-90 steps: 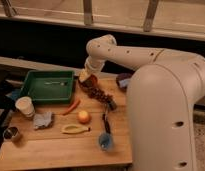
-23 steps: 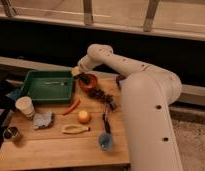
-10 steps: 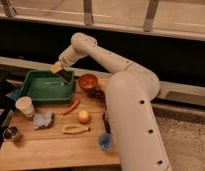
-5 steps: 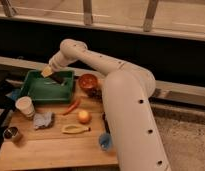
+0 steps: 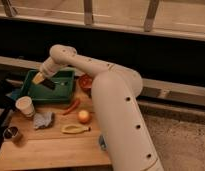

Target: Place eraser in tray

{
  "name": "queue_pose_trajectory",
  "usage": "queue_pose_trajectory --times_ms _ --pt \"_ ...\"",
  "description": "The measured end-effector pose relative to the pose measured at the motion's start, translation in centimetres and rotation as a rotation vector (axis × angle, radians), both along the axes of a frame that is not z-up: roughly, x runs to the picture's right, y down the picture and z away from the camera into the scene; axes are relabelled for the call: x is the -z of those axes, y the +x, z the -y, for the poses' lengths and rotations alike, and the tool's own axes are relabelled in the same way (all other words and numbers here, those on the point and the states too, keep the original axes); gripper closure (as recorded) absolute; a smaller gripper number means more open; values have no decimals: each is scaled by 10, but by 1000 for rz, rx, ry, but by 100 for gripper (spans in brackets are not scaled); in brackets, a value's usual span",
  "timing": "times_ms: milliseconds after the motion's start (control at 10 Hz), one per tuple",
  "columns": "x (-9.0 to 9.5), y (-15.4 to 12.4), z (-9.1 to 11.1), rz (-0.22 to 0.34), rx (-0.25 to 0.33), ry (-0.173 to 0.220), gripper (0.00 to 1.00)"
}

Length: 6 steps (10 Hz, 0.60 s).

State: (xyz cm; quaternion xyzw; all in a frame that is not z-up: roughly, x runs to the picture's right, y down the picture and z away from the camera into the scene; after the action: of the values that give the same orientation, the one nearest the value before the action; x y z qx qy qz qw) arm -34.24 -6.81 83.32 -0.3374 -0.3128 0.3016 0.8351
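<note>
Eraser [image 5: 49, 84], a small dark block, sits at the left of the frame over the middle of the green tray [image 5: 66, 93]; it is held in the closed gripper, well above the tray floor. The gripper [image 5: 41, 78] is just beside it on its upper-left side, above the left half of the tray, with dark fingers [image 5: 38, 78] pointing down and right.

Nearest the viewer, the robot's big white body fills the lower right. At the lower left edge, a small dark metal cup [image 5: 12, 133] stands on the wooden table [image 5: 46, 150]. A little farther in, a yellow banana-shaped item [image 5: 75, 129] lies flat, with an orange round fruit [image 5: 84, 116] just behind it. To their left lies a crumpled blue-grey cloth [image 5: 43, 119], and a white paper cup [image 5: 25, 106] stands upright beside it. A red chilli-like piece [image 5: 72, 106] lies between the fruit and the tray's near rim.

To the right of the tray's right end a round reddish-brown bowl [image 5: 86, 82] shows partly past the arm. The white arm arches from the body up to the upper left, then bends down toward the tray.
</note>
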Motion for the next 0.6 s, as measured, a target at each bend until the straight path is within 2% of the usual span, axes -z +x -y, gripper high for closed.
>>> queue_pose_trajectory --times_ms 400,600 --pt "-26 4 -10 -25 -27 -47 47" --pt "-33 8 -15 -35 -39 -61 39"
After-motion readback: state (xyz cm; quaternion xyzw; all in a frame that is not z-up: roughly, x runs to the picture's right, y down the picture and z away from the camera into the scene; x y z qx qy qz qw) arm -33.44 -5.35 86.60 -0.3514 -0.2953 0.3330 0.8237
